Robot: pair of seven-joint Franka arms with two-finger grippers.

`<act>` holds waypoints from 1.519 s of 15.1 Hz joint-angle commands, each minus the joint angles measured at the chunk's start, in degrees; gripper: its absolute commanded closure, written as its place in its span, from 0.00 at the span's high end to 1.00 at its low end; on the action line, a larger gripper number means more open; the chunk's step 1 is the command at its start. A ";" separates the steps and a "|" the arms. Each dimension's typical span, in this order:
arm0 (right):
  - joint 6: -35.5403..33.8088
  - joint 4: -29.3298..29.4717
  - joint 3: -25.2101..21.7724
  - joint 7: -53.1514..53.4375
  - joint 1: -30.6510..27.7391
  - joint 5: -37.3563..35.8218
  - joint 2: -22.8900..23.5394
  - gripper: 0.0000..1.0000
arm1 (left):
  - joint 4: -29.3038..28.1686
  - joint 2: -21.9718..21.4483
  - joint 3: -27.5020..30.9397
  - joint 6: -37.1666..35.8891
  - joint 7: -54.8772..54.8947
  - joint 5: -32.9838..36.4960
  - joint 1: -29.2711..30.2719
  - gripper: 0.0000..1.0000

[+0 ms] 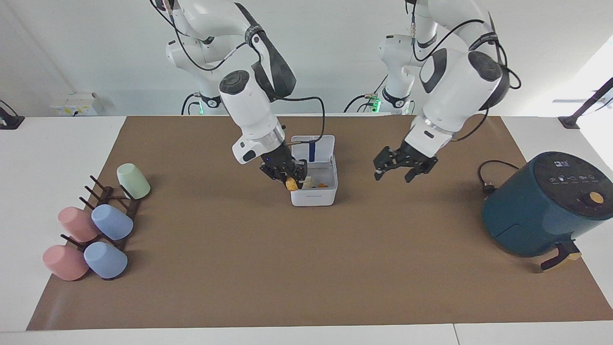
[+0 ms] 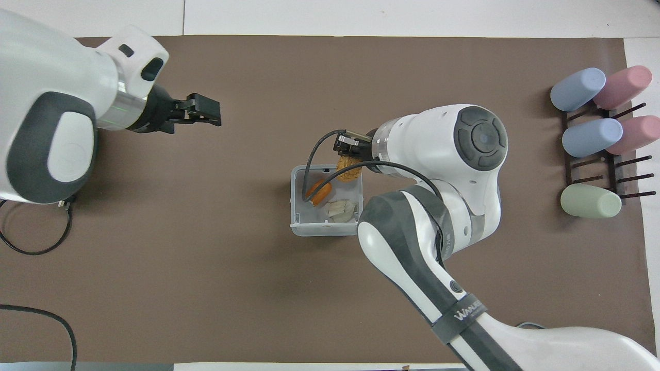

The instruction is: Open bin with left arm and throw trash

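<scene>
The white bin point(image 1: 313, 197) stands mid-mat with its lid point(image 1: 320, 143) upright, blue stripe showing. In it lie the orange lump point(image 1: 323, 185) and the white paper wad point(image 1: 308, 181). My right gripper point(image 1: 290, 179) is shut on the golden-brown lump point(image 1: 291, 184) and holds it over the bin's edge toward the right arm's end. My left gripper point(image 1: 403, 170) is open and empty, raised over the mat between the bin and the air fryer. In the overhead view the bin point(image 2: 295, 201) holds the orange lump point(image 2: 319, 191) and the wad point(image 2: 340, 210); the golden-brown lump point(image 2: 349, 173) hangs under my right gripper point(image 2: 348, 166); my left gripper point(image 2: 206, 109) is off to the side.
A dark teal air fryer point(image 1: 541, 206) with its cable point(image 1: 488, 179) stands at the left arm's end. A rack of pastel cups point(image 1: 98, 225) lies at the right arm's end. The brown mat point(image 1: 306, 268) covers the table.
</scene>
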 commanded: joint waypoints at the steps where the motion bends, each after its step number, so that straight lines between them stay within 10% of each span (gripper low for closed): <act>1: 2.30 -1.46 0.39 1.42 1.49 1.29 0.83 0.00 | -0.66 -3.46 -0.46 -6.69 9.68 3.03 6.20 1.00; 3: 2.13 -2.34 0.39 1.50 2.89 1.29 0.57 0.00 | -0.40 -5.48 -0.54 -11.87 14.02 5.39 8.85 1.00; 5: 1.61 -1.82 0.30 1.24 2.81 0.33 0.66 1.00 | 0.83 -7.77 -0.46 -17.67 14.30 7.34 9.12 1.00; 9: -2.42 0.45 -0.05 -0.07 1.67 -3.95 0.83 1.00 | 6.89 -8.13 0.24 -27.44 15.78 9.79 9.12 1.00; 23: -9.20 0.82 -0.05 -19.75 -18.09 -13.30 -3.12 1.00 | -0.83 -9.45 1.13 -15.76 17.64 10.07 8.15 1.00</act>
